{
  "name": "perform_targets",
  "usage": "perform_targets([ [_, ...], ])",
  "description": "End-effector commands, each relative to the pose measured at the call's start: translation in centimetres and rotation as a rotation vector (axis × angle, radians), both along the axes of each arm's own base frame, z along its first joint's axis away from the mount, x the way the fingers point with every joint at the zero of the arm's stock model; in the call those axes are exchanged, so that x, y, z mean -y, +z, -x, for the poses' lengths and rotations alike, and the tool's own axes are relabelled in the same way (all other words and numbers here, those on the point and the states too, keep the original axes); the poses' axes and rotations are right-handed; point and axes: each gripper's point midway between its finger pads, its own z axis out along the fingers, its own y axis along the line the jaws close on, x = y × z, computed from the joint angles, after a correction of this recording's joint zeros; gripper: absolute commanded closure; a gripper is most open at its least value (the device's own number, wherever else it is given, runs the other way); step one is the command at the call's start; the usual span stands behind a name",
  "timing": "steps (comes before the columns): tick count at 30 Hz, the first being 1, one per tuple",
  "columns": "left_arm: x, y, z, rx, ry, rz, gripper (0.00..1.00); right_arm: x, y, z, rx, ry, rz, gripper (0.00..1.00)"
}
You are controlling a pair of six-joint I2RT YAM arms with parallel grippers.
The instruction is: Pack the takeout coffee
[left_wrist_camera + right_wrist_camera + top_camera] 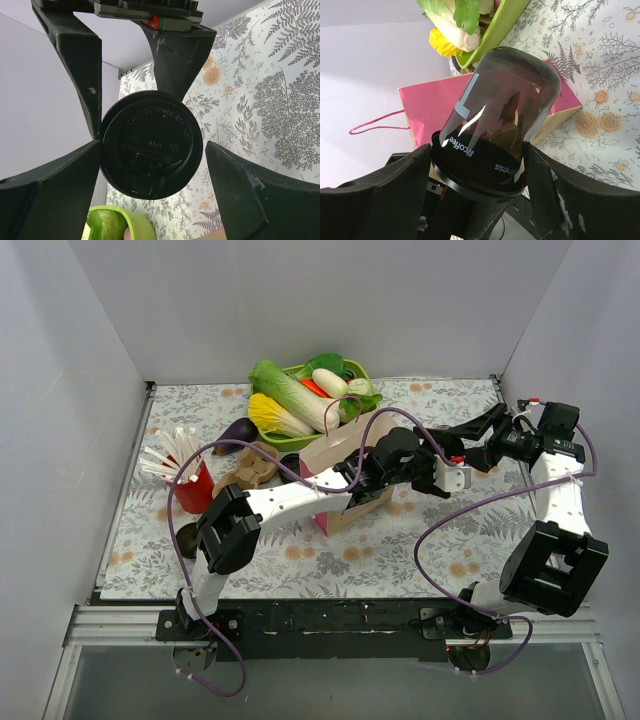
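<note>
**Two arms, one cup, mid-air over the worktop**

At the near edge the two arm bases sit bolted side by side, and both arms reach in over the floral-print worktop (330, 560), a flat cloth of grey ferns and orange blooms.

And here is the takeout coffee (505, 110): off the surface, a little right of the worktop's middle, where the two grippers meet. It is a glossy dark tapered cup with white "#coffee" lettering. Its round black lid (152, 145), matt with embossed print, faces back along the left arm.

The left gripper (153, 144) has its jaws spread to the lid's full width, one on either side of the rim. The right gripper (476, 150) comes in crosswise, jaws a little narrower, clamped on the cup just above the lid. Which pair carries the weight, I cannot tell.

Just beyond stands a paper bag (420, 110), pink-faced with kraft-brown sides and a thin pink cord handle (375, 125). The left forearm crosses over it.

Toward the left edge there is a red cup (195, 490) bristling with white straws (165, 455), and a moulded cardboard carrier (250, 468) beside it. A dark aubergine (238, 430) lies further back. Near the far edge sits a lime-green tray (497, 31), piled with a ribbed cabbage (290, 390) and other vegetables.
</note>
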Motion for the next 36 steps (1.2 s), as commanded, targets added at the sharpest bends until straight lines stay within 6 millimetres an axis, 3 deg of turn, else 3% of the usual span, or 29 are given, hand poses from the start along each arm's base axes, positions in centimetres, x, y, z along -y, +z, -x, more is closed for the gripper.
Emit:
perform_targets([
  [1,-0.2,1.4,0.1,0.016,-0.01,0.001,0.17,-0.3,1.1,0.3,0.024,0.011,-0.016,0.26],
  [8,-0.1,1.3,0.3,0.021,-0.02,-0.002,0.2,-0.2,0.8,0.4,0.014,0.007,-0.022,0.26],
  [18,-0.7,1.1,0.4,0.046,-0.012,0.017,0.14,-0.3,0.7,0.4,0.007,0.004,-0.034,0.25],
  [23,-0.7,1.3,-0.4,0.096,0.022,0.031,0.16,-0.4,0.4,0.4,-0.005,0.003,-0.041,0.25],
  [36,-0.8,-0.2,-0.7,0.164,0.03,-0.007,0.15,-0.4,0.4,0.5,-0.007,0.0,-0.041,0.24],
])
